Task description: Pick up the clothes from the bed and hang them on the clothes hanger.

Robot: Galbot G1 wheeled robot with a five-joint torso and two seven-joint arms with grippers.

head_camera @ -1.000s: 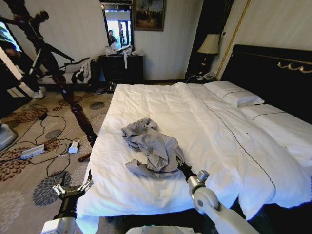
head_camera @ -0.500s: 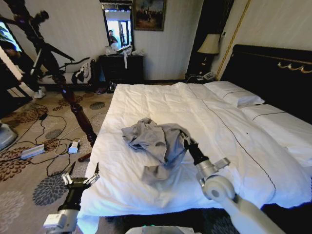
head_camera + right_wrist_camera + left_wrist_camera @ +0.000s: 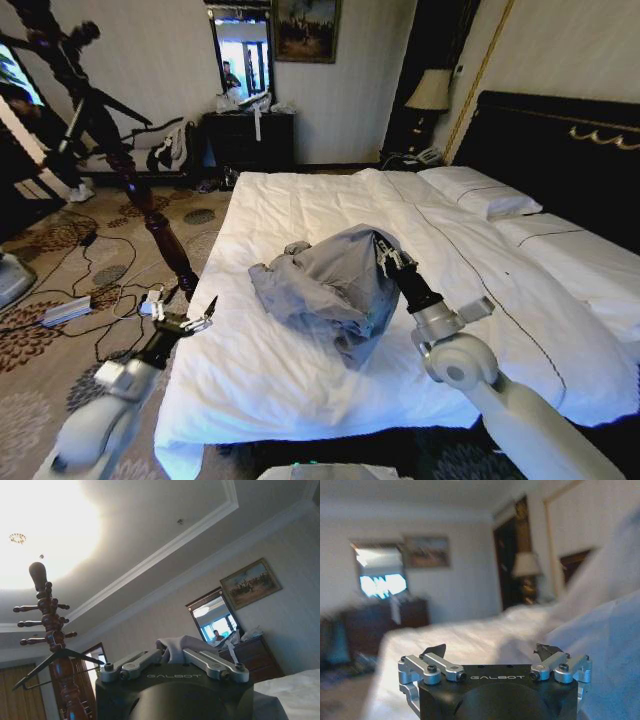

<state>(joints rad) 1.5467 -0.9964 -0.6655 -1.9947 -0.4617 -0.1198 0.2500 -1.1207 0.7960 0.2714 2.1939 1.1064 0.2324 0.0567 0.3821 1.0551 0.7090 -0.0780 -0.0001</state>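
Note:
The clothes, a grey-blue shirt, hang bunched above the white duvet of the bed, with their lower folds still touching it. My right gripper is shut on the top of the fabric. The right wrist view shows grey cloth pinched in my right gripper. My left gripper hovers open at the bed's left edge, apart from the shirt. In the left wrist view, my left gripper holds nothing. The black clothes hanger hangs on the wooden coat stand.
The reddish coat stand rises from the carpet left of the bed. Cables and a power strip lie on the floor near it. Pillows and a black headboard are at the right, a dark dresser at the back.
My right gripper has risen, lifting the top of the shirt off the duvet. My left arm has swung forward towards the bed's left edge.

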